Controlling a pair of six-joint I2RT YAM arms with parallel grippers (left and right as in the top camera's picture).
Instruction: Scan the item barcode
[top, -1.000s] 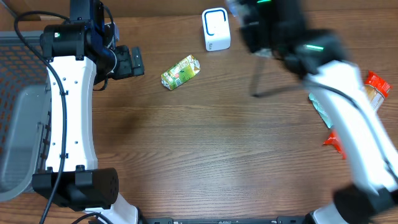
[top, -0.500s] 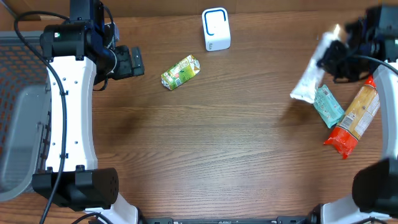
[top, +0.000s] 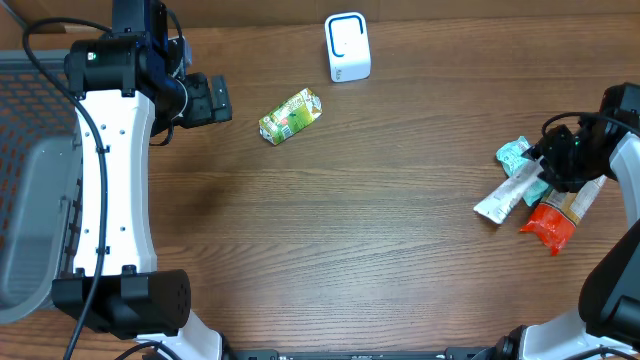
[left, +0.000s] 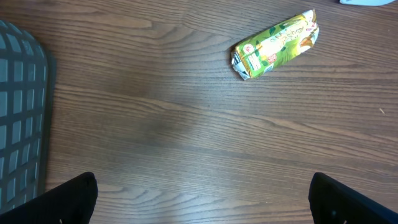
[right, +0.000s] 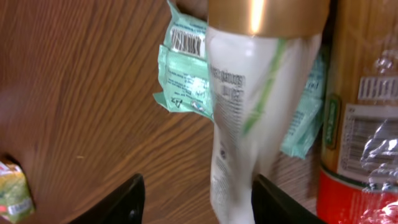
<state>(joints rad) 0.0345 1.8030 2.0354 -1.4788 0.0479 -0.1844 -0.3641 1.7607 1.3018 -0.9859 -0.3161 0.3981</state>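
Three items bunched at the right side of the table (top: 350, 230): a white squeeze tube with a gold cap lying slanted, overlapping a teal packet (top: 514, 153) and just beside an orange-and-red packet (top: 562, 212). Taking the white tube as the item in hand, since straddled by the right gripper (right: 205, 196), fingers parted to either side of it and not visibly pinching. Left gripper (top: 208, 99) spread wide and empty well across the table, near a green packet (top: 290, 115). Looks filled: a plastic tube with a rigid cap, likely to hold its shape if lifted by one end, and glossy enough to slip. Best pinched across the narrow width around mid-length, flat faces between the pads, firmly but without crumpling. No barcode made out on the upward face in the wrist view, only small print; perhaps underneath, cannot tell. Worth keeping the fingers off any printed panel and presenting a flat, taut face to the white scanner (top: 347, 47) at the far edge, well apart from here. Some risk of dragging the teal packet along, given the overlap.
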